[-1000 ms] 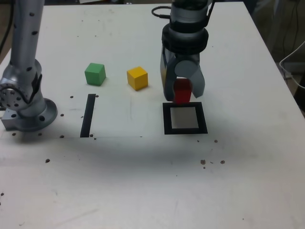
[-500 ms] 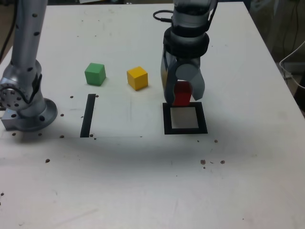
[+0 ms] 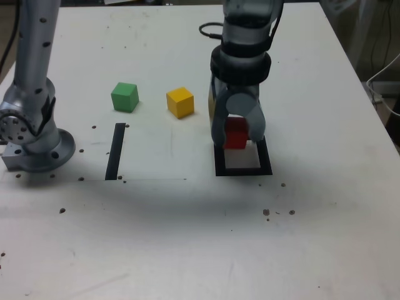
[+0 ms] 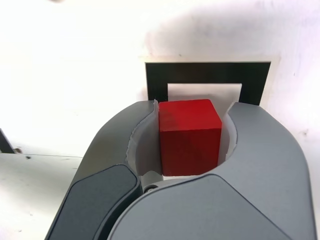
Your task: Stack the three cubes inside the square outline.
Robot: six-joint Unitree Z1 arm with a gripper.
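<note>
Fingers (image 3: pixel 237 134) clamped tight on the red cube (image 3: pixel 235 133), holding it over the far edge of the square outline (image 3: pixel 243 170), while the yellow cube (image 3: pixel 180 102) and green cube (image 3: pixel 124 97) sit apart on the white surface (image 3: pixel 187 219), toward the exterior view's left.

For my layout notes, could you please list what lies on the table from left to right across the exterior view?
Arm base → black tape strip → green cube → yellow cube → claw holding the red cube over the square outline.
</note>
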